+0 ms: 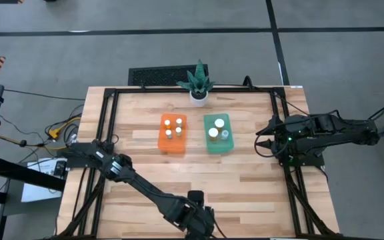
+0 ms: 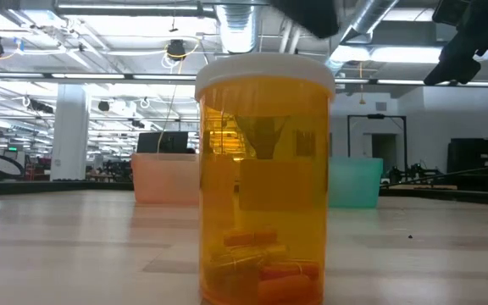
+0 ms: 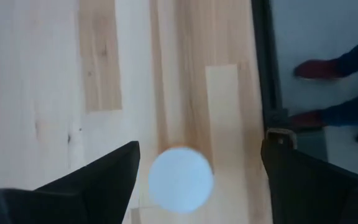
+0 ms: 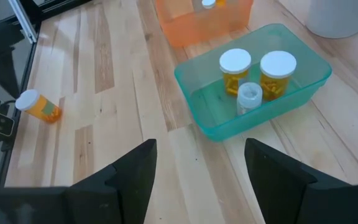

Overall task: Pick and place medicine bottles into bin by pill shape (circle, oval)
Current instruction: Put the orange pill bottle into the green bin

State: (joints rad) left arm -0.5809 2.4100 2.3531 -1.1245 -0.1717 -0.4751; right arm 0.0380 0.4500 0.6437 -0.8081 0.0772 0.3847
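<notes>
Left gripper (image 3: pixel 197 180) open above bottle (image 3: pixel 180 179) — green bin (image 4: pixel 303 93) holds three.

A large industrial lab or workshop hall: across the upper frame of the low view run exposed silver ducts (image 2: pixel 235 25), strip lights and hanging cables; the wooden tabletop (image 1: pixel 245 180) stands on grey concrete floor (image 1: pixel 339 60) with taped lines.

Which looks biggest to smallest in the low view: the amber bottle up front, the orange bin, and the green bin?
1. The amber bottle, though only because it stands right at the camera.
2 and 3. The orange bin and the green bin look about alike; the bottle hides part of each, so no ranking.
</notes>
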